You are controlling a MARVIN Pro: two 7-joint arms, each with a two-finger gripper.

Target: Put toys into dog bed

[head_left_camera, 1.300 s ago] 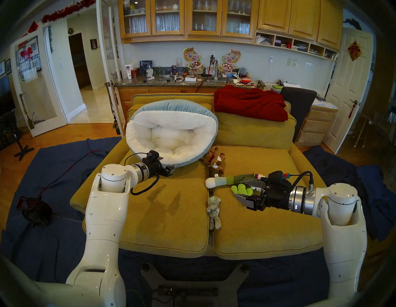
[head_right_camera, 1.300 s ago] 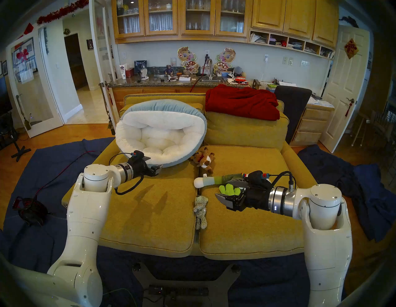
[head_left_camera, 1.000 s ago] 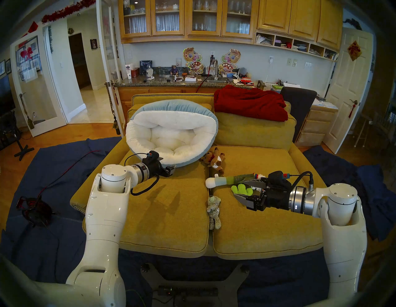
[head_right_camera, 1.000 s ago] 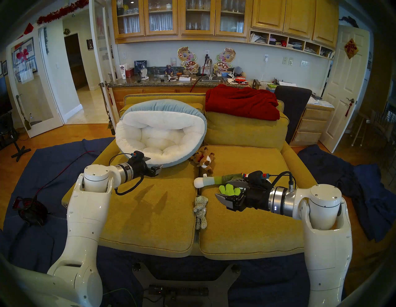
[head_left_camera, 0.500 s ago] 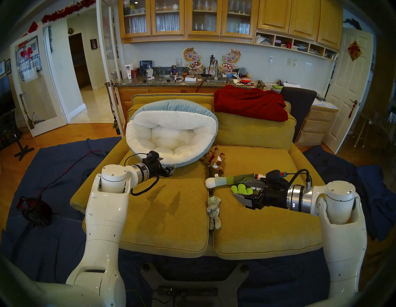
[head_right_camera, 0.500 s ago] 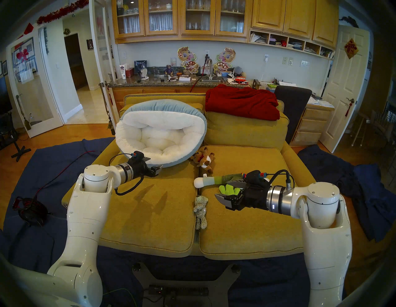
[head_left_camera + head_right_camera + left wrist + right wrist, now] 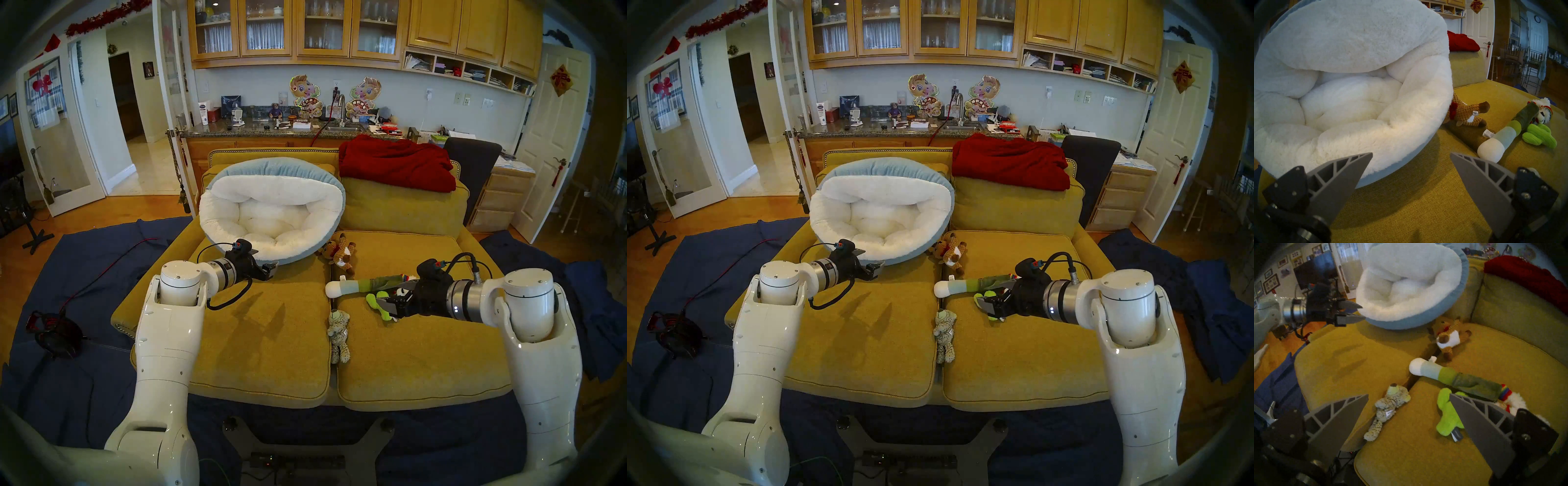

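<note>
The dog bed (image 7: 271,190), white fleece inside and pale blue outside, leans tilted against the sofa's back left with nothing in it. My left gripper (image 7: 271,268) hangs open at its front rim (image 7: 1398,135). On the right seat my right gripper (image 7: 386,302) is open and well above the green cactus (image 7: 1446,414), one finger (image 7: 1483,421) across my view of it. The white-blue-green tube (image 7: 346,287) lies just behind. A white animal with rainbow paws (image 7: 1515,400) is mostly hidden by the gripper. The grey spotted cub (image 7: 338,331) lies on the seam between the seats. The brown knitted animal (image 7: 339,254) rests by the bed.
A red blanket (image 7: 397,166) is draped over the right back cushion of the mustard sofa (image 7: 264,339). Dark blue sheets (image 7: 84,271) cover the floor on both sides. A black and red cable coil (image 7: 54,334) sits on the floor at the left.
My right arm has moved slightly forward and its wrist has rolled, keeping the open gripper well above the cactus. The left arm and the toys have not moved.
</note>
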